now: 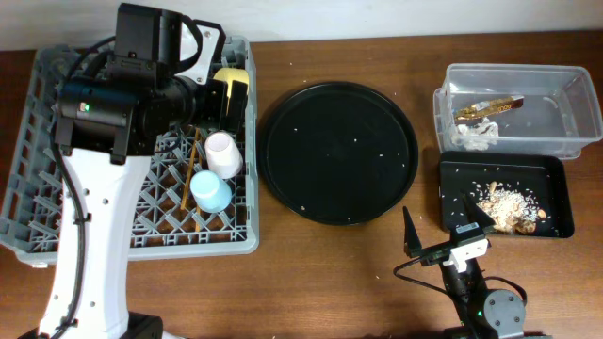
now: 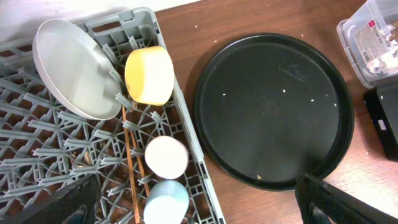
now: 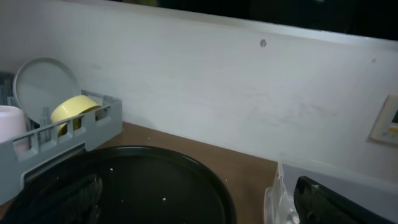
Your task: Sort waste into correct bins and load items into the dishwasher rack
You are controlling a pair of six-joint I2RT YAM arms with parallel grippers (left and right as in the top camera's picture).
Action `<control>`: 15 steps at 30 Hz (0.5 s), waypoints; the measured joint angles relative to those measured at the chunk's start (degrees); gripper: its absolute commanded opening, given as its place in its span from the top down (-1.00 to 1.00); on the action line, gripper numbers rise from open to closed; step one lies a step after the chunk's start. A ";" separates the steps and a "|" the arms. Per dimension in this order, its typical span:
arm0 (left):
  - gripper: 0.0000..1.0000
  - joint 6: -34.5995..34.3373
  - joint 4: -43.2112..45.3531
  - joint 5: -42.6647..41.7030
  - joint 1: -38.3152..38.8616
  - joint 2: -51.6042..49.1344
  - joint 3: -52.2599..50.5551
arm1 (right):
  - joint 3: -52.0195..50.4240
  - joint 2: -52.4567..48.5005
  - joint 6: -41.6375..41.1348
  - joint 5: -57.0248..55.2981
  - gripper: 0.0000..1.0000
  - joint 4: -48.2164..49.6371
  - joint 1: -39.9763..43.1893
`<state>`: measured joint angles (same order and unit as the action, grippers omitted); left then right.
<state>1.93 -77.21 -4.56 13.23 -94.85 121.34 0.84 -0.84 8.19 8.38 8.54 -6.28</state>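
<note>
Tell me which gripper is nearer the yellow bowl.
Left. The left gripper hangs over the dishwasher rack, close by the yellow bowl. The right gripper sits near the table's front edge, beyond the round black tray, near the flat black tray.

Robot test bench staged as a dish-clearing station, not a home kitchen. Brown wooden table [image 1: 311, 273] against a bare white wall [image 3: 217, 93]. White robot arm [image 1: 89, 217] at left of the overhead view. Grey dishwasher rack [image 1: 141, 247] at upper left, clear tub [image 1: 513, 146] and flat black tray [image 1: 462, 179] at right. Small wall plate [image 3: 388, 121] at right edge of the right wrist view.
</note>
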 measured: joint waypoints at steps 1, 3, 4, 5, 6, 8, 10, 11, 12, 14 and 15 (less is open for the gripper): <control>-0.98 0.00 0.00 0.00 0.00 0.00 0.00 | -0.02 0.00 -0.04 0.02 -0.97 1.03 0.00; -0.98 0.00 0.00 0.00 0.00 0.00 0.00 | -0.07 0.00 -0.04 0.02 -0.97 3.26 0.00; -0.98 0.00 0.00 0.00 0.00 0.00 0.00 | -0.07 0.07 -0.04 0.00 -0.97 3.93 0.00; -0.98 0.00 -0.02 0.00 0.00 0.00 0.00 | -0.07 0.07 -0.02 -0.20 -0.97 3.67 0.00; -0.98 0.00 0.00 0.00 0.00 0.00 0.00 | -0.04 0.07 -0.04 -0.55 -0.97 2.25 0.00; -0.98 0.00 -0.02 0.00 0.00 0.00 0.00 | -0.07 0.07 -0.02 -1.29 -0.97 -0.81 0.00; -0.98 0.00 0.00 0.00 0.00 0.00 0.00 | -0.11 0.11 -0.04 -1.81 -0.97 -4.63 0.00; -0.98 0.00 -0.02 0.00 0.00 0.00 0.00 | -0.13 0.13 -0.04 -1.99 -0.97 -6.75 0.00; -0.98 0.00 0.00 0.00 0.00 0.00 0.00 | -0.13 0.17 -0.04 -2.16 -0.97 -8.81 0.00; -0.98 0.00 0.00 0.00 0.00 0.00 0.00 | -0.22 0.15 -0.04 -2.40 -0.97 -12.22 0.00; -0.98 0.00 0.00 0.00 0.00 0.00 0.00 | -0.22 0.17 -0.09 -2.38 -0.97 -12.22 0.00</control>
<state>1.93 -77.21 -4.56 13.23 -94.85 121.34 0.62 -0.67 8.10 6.00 -3.68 -6.28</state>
